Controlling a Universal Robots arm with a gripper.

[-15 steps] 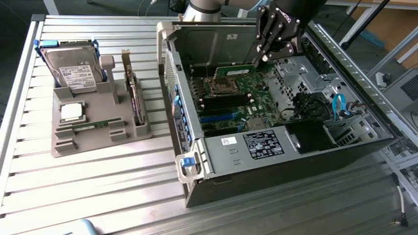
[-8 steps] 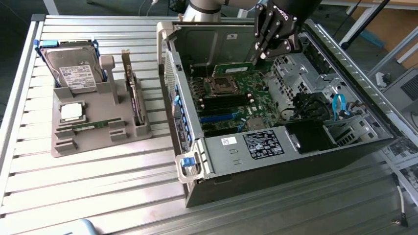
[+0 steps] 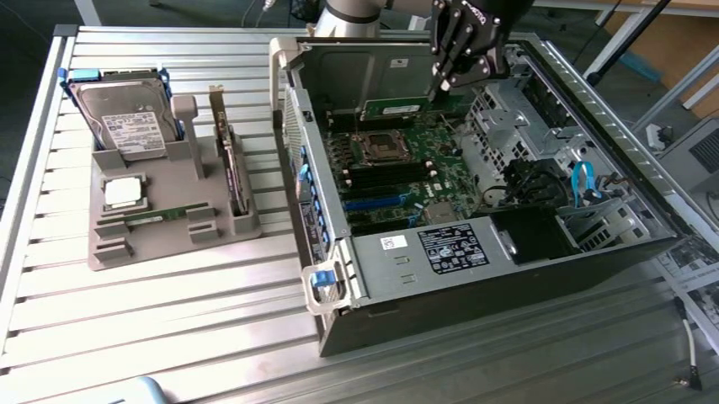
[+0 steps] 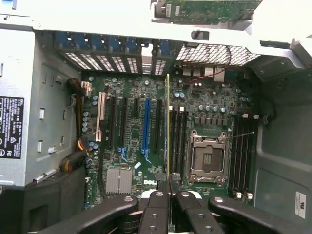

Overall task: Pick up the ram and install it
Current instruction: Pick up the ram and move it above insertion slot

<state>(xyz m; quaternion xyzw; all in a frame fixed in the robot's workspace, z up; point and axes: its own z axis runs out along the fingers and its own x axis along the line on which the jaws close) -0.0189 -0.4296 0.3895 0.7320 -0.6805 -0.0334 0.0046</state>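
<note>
A grey tray (image 3: 157,244) is sitting on the surface (image 3: 135,337) at the exterior view's left. Rightward, over the open computer case (image 3: 472,278), the tool (image 3: 442,87) is pinching the ram (image 3: 396,108) narrowly, holding it on edge above the motherboard (image 3: 450,164).

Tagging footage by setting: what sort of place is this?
Likely a robotics lab or workshop bench: an open computer case on a slatted metal table, and a parts tray with a hard drive.
</note>
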